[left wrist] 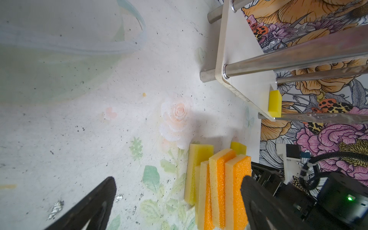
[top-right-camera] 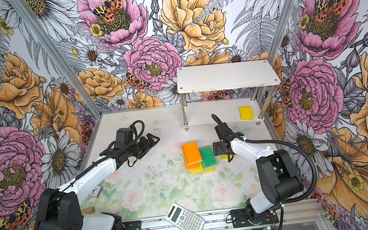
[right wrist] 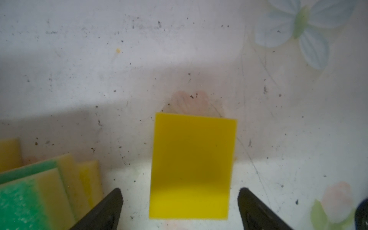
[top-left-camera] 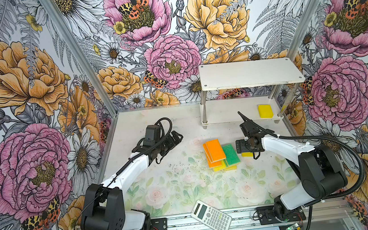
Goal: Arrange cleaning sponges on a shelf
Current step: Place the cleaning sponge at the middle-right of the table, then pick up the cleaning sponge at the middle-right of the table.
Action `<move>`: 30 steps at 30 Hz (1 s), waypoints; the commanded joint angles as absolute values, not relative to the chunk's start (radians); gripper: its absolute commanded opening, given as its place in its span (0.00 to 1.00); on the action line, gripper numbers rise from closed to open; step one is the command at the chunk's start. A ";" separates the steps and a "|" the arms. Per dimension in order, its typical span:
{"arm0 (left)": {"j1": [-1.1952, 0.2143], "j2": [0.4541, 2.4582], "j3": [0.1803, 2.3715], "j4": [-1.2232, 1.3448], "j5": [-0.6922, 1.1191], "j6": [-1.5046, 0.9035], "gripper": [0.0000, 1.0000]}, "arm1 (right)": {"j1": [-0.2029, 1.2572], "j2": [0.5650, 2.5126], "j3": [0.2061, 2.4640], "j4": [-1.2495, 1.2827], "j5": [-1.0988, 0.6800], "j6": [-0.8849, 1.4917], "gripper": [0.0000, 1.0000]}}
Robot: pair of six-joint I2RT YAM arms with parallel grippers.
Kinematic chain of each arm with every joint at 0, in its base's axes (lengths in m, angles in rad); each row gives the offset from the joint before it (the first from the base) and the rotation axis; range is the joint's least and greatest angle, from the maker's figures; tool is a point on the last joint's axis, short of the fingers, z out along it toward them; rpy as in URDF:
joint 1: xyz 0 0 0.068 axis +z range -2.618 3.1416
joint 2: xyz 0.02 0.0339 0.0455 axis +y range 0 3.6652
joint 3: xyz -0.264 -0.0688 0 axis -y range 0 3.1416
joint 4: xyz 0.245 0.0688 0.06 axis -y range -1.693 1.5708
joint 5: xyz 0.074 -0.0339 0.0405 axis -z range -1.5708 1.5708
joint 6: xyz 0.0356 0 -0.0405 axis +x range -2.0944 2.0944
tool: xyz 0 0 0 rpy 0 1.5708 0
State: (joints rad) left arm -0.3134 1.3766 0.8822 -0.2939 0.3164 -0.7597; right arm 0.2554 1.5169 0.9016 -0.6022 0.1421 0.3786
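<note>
The shelf [top-left-camera: 251,75] stands at the back right, and one yellow sponge [top-left-camera: 265,111] lies on its lower board. Mid-table lies an overlapping pile of cleaning sponges, orange ones [top-left-camera: 215,150] on top, a green-topped one [top-left-camera: 231,154] beside them and yellow ones beneath. My right gripper [top-left-camera: 249,148] points down just right of the pile, over a single yellow sponge [right wrist: 192,167]. In the right wrist view this gripper [right wrist: 179,191] is open, with a gap between each finger and the sponge. My left gripper [top-left-camera: 177,136] hovers open left of the pile, with nothing between its fingers [left wrist: 107,191].
A white calculator [top-left-camera: 211,217] lies at the table's front edge. A small card [top-right-camera: 95,191] and a wooden stick [top-right-camera: 88,210] sit near the left arm's base. Floral walls enclose the table on three sides, and the shelf's metal posts [top-left-camera: 203,112] stand near the right arm.
</note>
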 commanded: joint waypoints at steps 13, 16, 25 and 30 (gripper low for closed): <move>-0.304 1.372 0.878 -0.302 0.339 -0.750 0.99 | 0.216 1.495 0.924 -0.604 0.130 0.425 1.00; -0.304 1.371 0.880 -0.302 0.343 -0.750 0.99 | 0.214 1.473 0.923 -0.606 0.182 0.413 1.00; -0.305 1.365 0.877 -0.302 0.341 -0.753 0.99 | 0.201 1.485 0.907 -0.612 0.087 0.415 1.00; -0.305 1.361 0.873 -0.302 0.337 -0.753 0.99 | 0.191 1.541 0.917 -0.612 0.047 0.458 1.00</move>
